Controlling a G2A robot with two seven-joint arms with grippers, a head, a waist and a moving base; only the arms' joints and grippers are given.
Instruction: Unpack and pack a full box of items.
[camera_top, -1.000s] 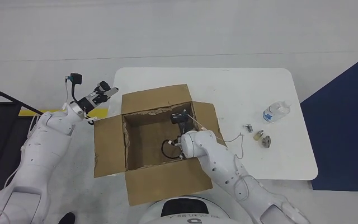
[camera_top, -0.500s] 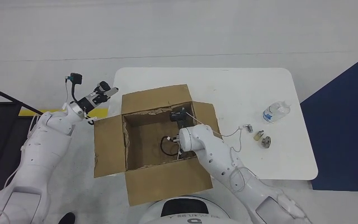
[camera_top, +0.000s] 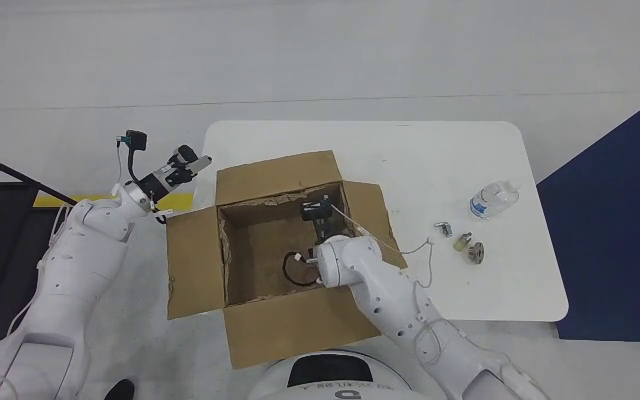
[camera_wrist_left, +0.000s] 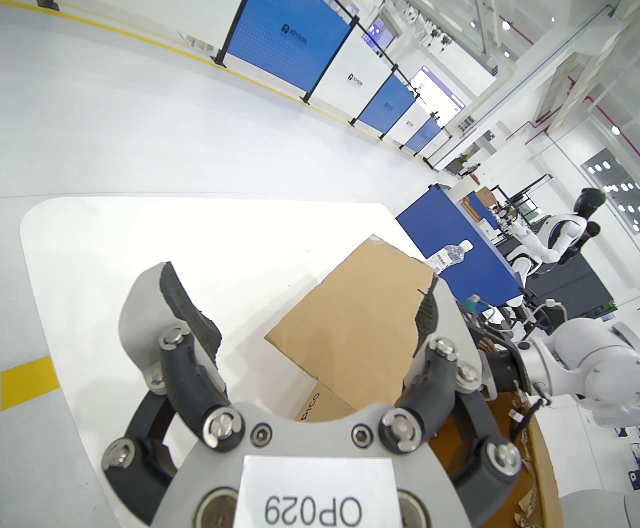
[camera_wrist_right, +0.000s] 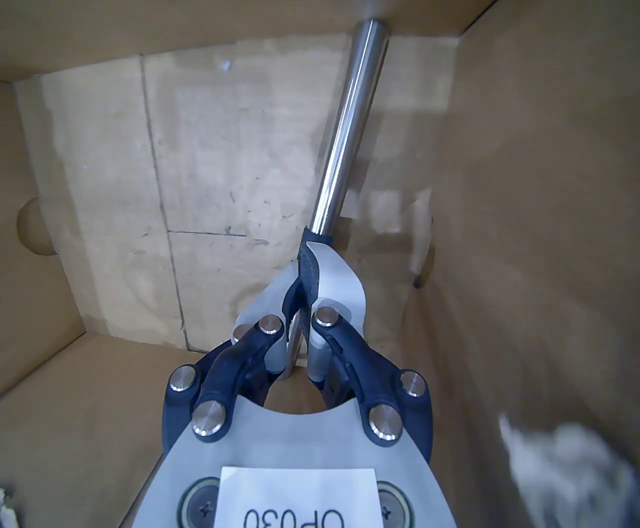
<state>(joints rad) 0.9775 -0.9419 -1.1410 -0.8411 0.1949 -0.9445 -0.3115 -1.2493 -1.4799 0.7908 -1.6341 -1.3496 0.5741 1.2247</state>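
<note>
An open cardboard box (camera_top: 198, 262) stands on the white table (camera_top: 430, 160), all flaps folded out. My right arm reaches down into it; my right gripper (camera_wrist_right: 307, 252) is shut and empty above a shiny metal rod (camera_wrist_right: 345, 130) that leans toward a corner of the box floor (camera_wrist_right: 220, 165). My left gripper (camera_wrist_left: 310, 320) hangs open and holds nothing, off the table's corner beside the box's far flap (camera_wrist_left: 350, 325); it also shows as my left gripper (camera_top: 192, 162). A water bottle (camera_top: 494, 198) and small metal parts (camera_top: 462, 243) lie on the table beyond the box.
A white cable (camera_top: 418, 255) trails from the right arm over the box flap toward the small parts. Blue partition panels (camera_wrist_left: 290, 47) and another white robot (camera_wrist_left: 560, 235) stand far off in the hall. The table's far side (camera_top: 400, 140) is bare.
My right arm has shifted slightly inside the box, first toward the far wall, then back and lower. The left arm has not moved.
</note>
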